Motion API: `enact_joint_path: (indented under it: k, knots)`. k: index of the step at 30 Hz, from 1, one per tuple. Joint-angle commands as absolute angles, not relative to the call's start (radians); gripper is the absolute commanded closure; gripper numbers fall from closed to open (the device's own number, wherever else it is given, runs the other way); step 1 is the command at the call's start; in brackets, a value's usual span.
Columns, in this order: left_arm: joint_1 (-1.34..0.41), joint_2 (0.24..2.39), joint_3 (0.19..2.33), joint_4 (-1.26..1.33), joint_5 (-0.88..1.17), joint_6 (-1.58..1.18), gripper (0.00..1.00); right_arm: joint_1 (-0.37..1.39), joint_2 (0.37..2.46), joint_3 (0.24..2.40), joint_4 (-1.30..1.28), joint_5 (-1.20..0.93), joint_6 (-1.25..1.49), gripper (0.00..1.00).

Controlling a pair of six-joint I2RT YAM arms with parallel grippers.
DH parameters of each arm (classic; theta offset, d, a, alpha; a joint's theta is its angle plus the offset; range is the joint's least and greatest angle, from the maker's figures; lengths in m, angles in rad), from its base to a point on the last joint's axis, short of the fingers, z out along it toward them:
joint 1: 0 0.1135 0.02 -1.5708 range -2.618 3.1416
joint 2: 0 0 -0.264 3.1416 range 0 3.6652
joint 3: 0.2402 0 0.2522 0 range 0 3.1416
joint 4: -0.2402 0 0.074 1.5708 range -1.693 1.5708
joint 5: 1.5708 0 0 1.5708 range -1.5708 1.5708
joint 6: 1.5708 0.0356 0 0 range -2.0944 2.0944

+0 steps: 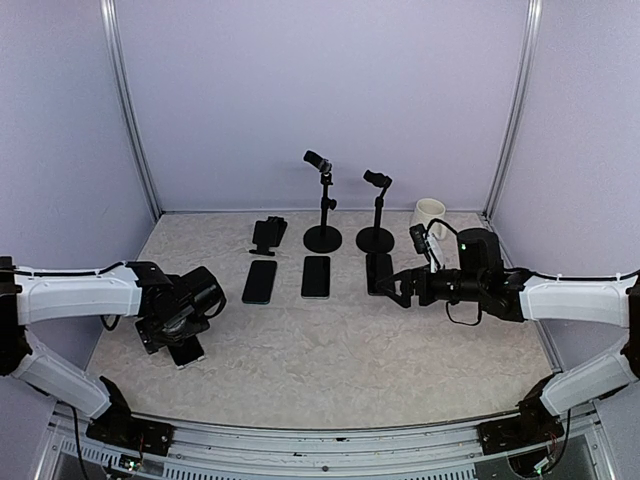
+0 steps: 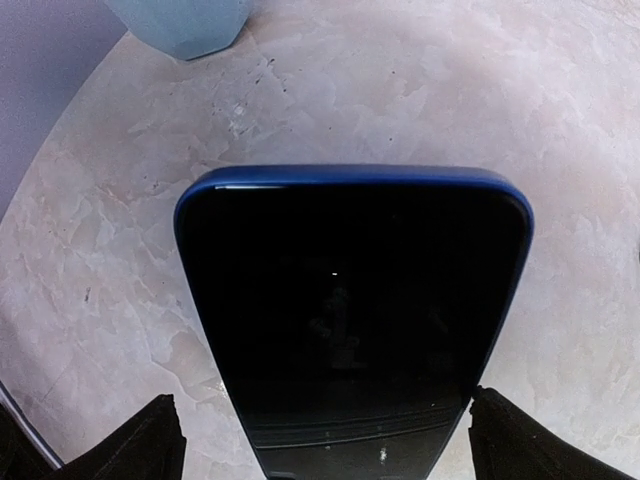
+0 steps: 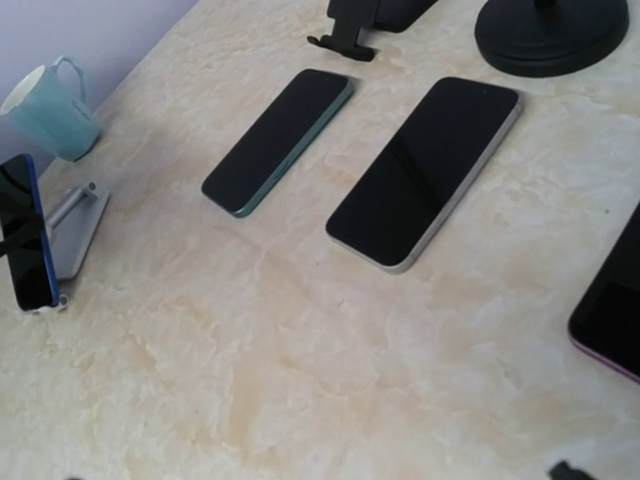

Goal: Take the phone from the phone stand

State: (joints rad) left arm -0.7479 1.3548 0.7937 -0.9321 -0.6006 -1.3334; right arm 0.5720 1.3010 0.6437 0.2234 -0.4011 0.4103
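phone point(image 2: 350, 320), dark-screened in a blue case, stands propped on its silver stand point(image 3: 75, 225) near the table's point(image 1: 330, 350) left edge. left gripper point(image 1: 178, 338) straddles it, jaws spread wide: one finger point(image 2: 135, 445) clear of the case, the other right at its edge, no clamp showing. right gripper point(image 1: 398, 286) hangs low, right of the table's middle, jaws wide and empty, just beside a purple-edged phone point(image 3: 610, 310) lying flat. green-edged phone point(image 3: 280, 140) and silver-edged phone point(image 3: 425, 170) lie flat toward the back edge.
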Motion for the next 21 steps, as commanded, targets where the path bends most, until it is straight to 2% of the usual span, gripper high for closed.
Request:
enact_joint_path:
  k: [1,7,16,21]
  knots:
    - [-0.735,1.378,0.774,-0.881,-0.599,-1.307,0.06,0.563,1.304,0.654,0.237,-0.416,0.401,0.0]
    - [-0.732,1.397,0.764,-0.851,-0.604,-1.296,0.12,0.563,1.308,0.655,0.236,-0.419,0.403,0.0]
    - [-0.747,1.371,0.761,-0.89,-0.638,-1.306,0.31,0.563,1.323,0.651,0.243,-0.421,0.406,0.0]
    - [-0.753,1.356,0.78,-0.928,-0.656,-1.293,0.34,0.563,1.34,0.658,0.242,-0.425,0.4,0.0]
